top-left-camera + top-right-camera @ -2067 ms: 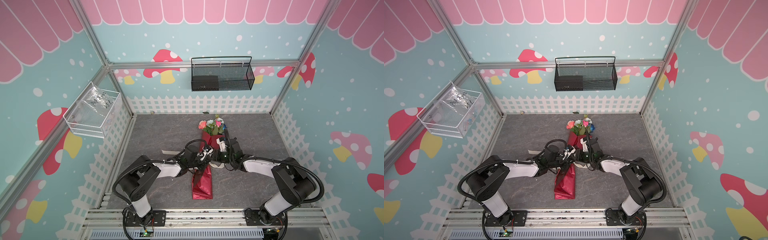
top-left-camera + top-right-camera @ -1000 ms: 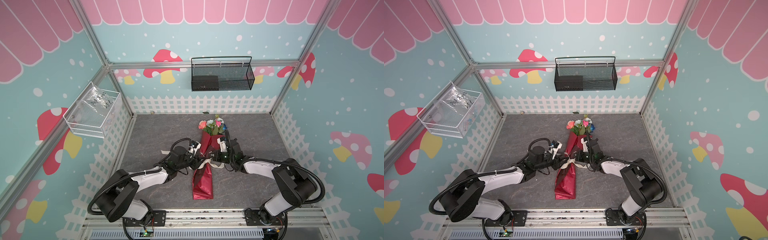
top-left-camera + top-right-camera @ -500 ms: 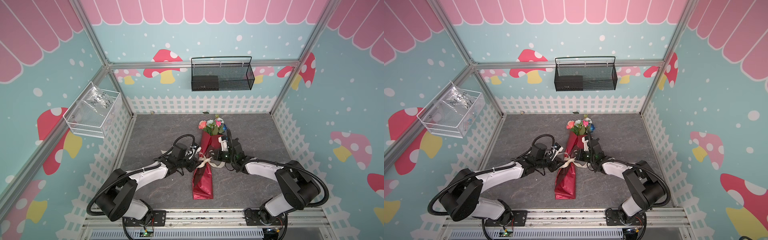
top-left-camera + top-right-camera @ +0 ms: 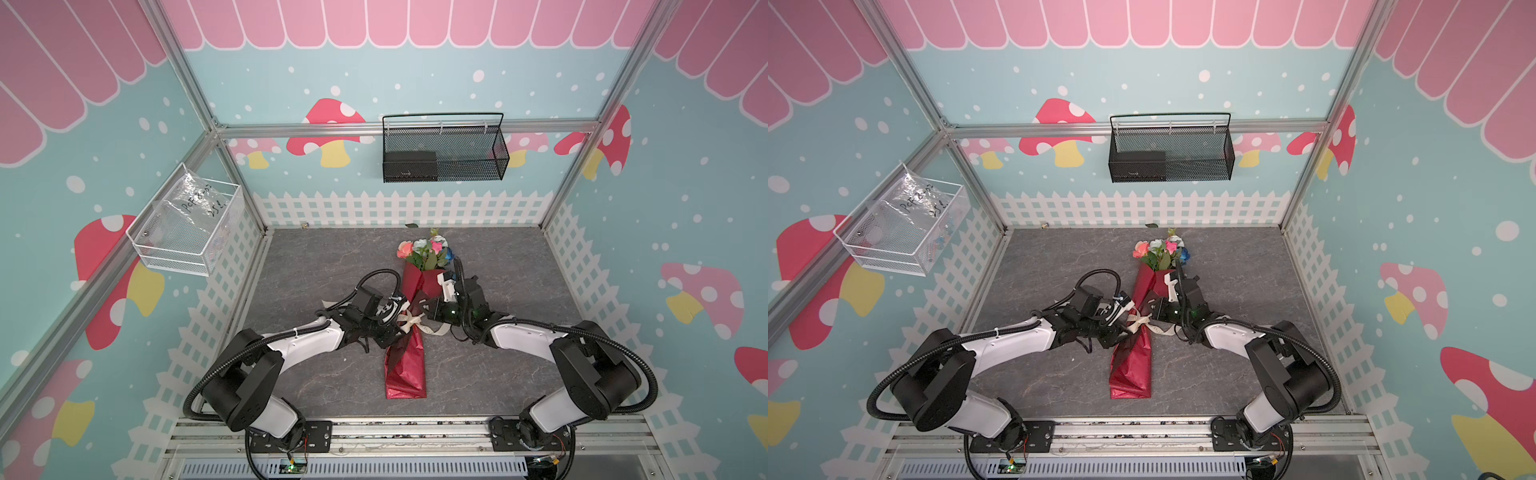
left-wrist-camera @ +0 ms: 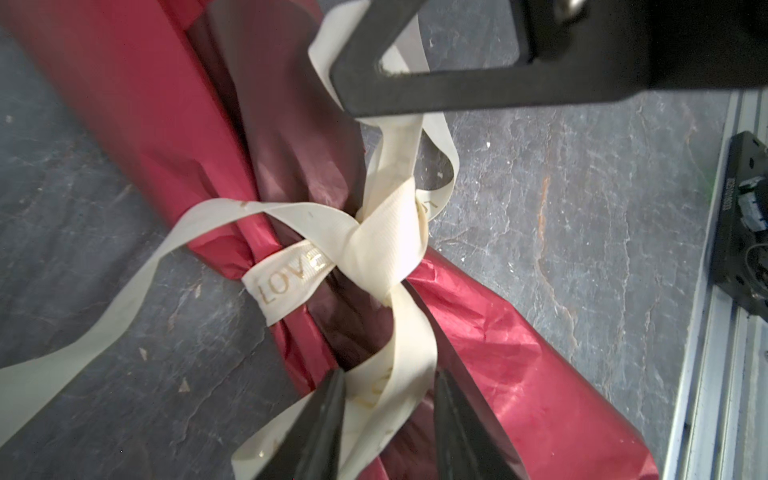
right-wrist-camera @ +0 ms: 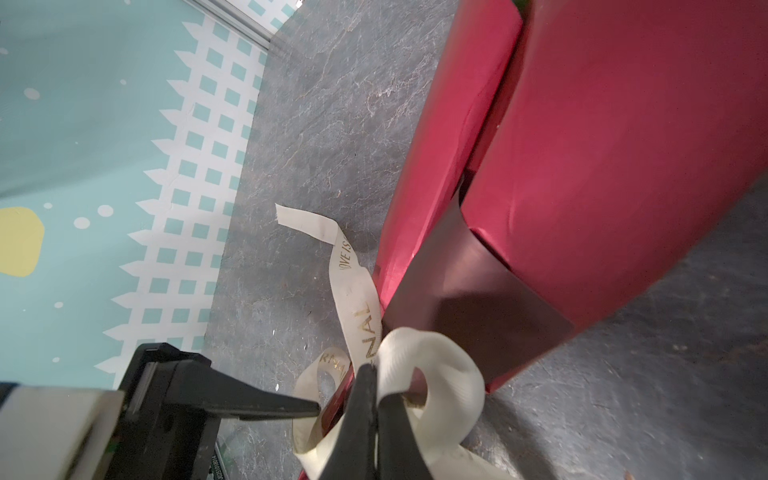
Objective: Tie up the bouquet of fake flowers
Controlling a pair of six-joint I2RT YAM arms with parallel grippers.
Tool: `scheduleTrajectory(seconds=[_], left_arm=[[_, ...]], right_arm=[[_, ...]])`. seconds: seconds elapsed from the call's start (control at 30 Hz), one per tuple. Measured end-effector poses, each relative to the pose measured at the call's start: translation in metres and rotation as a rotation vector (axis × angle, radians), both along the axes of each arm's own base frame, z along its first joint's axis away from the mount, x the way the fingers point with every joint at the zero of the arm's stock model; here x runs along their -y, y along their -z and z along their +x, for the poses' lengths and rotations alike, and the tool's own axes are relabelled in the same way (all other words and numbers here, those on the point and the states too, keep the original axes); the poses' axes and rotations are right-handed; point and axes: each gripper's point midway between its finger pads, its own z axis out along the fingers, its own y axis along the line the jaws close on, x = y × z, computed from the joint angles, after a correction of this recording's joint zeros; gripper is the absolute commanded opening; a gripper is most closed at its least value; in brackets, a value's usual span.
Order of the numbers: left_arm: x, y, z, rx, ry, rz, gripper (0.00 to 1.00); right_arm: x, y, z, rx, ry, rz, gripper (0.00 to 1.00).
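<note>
The bouquet of fake flowers [image 4: 406, 370] lies mid-frame on the tabletop [image 4: 316, 266], with the ribbon [image 5: 374, 241] crossed once around it. The right claw [image 6: 374, 372] is clamped on a ribbon loop. The left claw [image 5: 388, 384] stands apart around a tail, so the knot probably still needs tightening.

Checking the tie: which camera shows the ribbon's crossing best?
Left wrist view: the ribbon crossing on the bouquet is close up, lettering readable. Right wrist view shows only loose loops; both top views show it tiny.
</note>
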Motion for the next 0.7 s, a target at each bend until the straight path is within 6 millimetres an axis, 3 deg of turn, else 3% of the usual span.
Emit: scheduleTrajectory(seconds=[0.27,0.7], left_arm=[[0.003,-0.006,0.005,-0.004,-0.014,-0.011,0.07],[-0.007,-0.012,0.021,-0.054,-0.117,-0.064,0.06]], right_arm=[[0.007,0.008,-0.003,-0.014,0.014,-0.013,0.00],[0.025,0.005,0.001,0.006,0.066,-0.031,0.00]])
